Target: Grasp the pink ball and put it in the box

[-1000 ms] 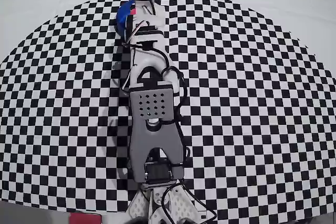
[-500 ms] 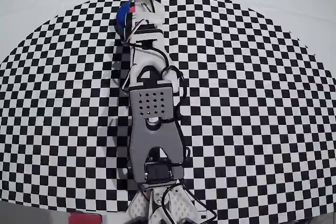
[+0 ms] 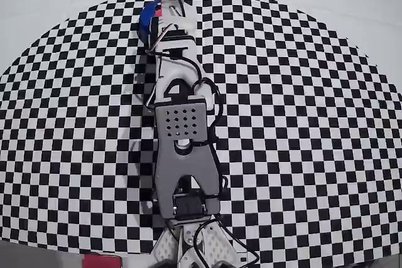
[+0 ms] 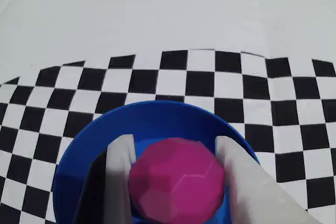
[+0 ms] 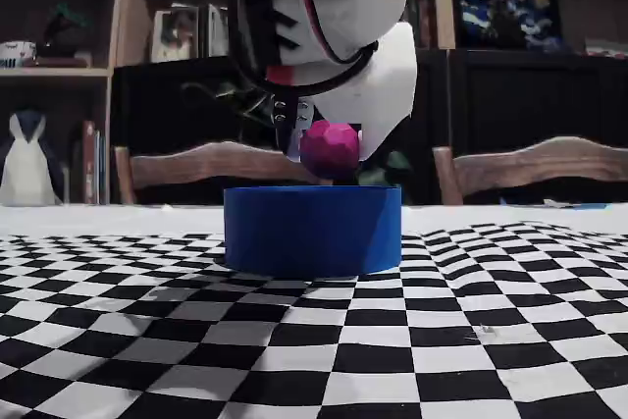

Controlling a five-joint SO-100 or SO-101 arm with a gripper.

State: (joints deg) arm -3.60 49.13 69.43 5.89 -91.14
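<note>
- Jaws pinch the pink ball (image 4: 177, 179) above the box (image 4: 152, 121) — clear of its rim.
- Overhead, the arm (image 3: 181, 123) hides the ball — only a sliver of box shows.

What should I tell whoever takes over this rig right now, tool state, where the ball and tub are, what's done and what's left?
Tool: shut on the pink ball, one finger on each side of it in the wrist view.
Pink ball: held in the air directly above the open blue box; the fixed view shows it clear of the rim, not yet inside.
Box: sits on the checkered cloth near its far edge, mostly hidden under the arm in the overhead view.
Done: grasp, lift and carry over the box.
Left: open the tool so the ball drops in, then back the arm away.
</note>
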